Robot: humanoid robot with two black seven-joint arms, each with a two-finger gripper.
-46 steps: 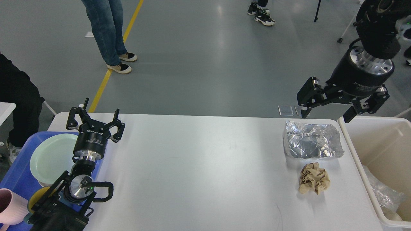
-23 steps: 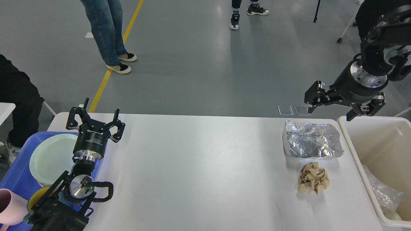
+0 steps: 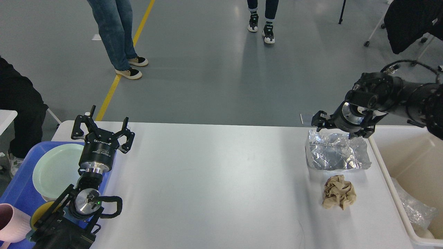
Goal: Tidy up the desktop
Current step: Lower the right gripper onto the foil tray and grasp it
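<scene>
Right gripper (image 3: 338,128) hangs at the far edge of the crumpled foil wrapper (image 3: 336,152), fingers spread apart, nothing between them. The wrapper lies just toward the robot from those fingertips, its long axis running left to right across the desktop (image 3: 214,180). Just nearer than the wrapper sits a crumpled brown paper wad (image 3: 338,196). Just right of the wrapper stands the cream bin (image 3: 405,180), with clear plastic already in it. This is the right arm's job by my reading: the left gripper (image 3: 102,130) is well away to the left of the wrapper, fingers spread and empty, over the blue tray (image 3: 19,193) with the pale green plate (image 3: 57,169). White lettering on the left gripper body, too small to read.
</scene>
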